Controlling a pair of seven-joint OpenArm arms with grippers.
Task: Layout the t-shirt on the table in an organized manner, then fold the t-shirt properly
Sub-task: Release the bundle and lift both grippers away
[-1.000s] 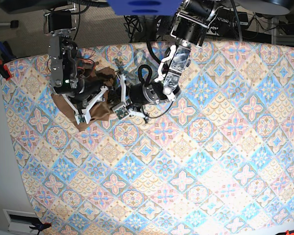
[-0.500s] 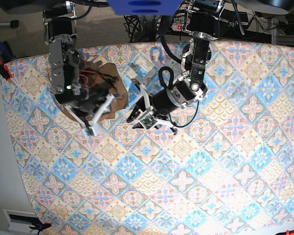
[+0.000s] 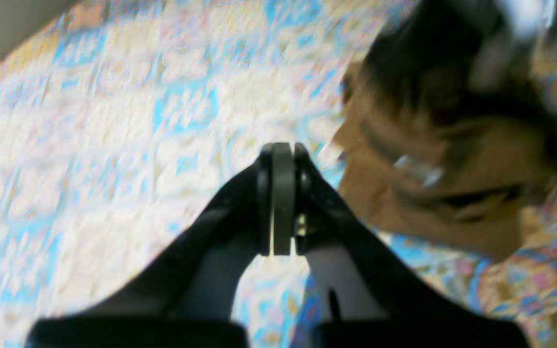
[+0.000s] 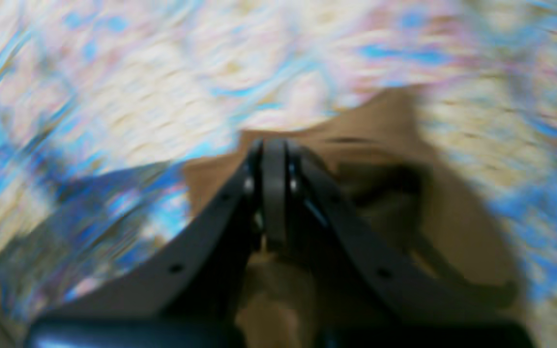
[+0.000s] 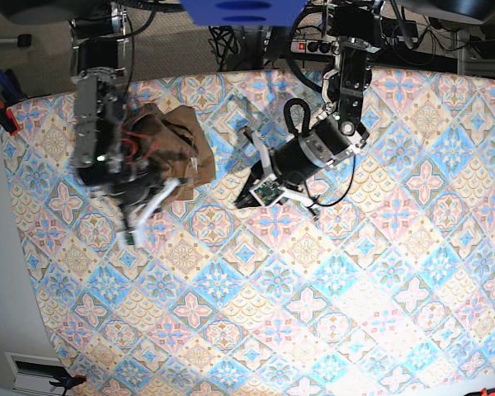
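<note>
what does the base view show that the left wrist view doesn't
Only the base view shows both arms at once: the right claw by the bunched t-shirt, the left claw out over bare table, plus the cables and floor beyond the table's far edge. Only the left wrist view shows the left claw close up, its fingers pressed together with nothing between them, and a pale label on the cloth. Both show the brown t-shirt lying crumpled on the patterned table.
</note>
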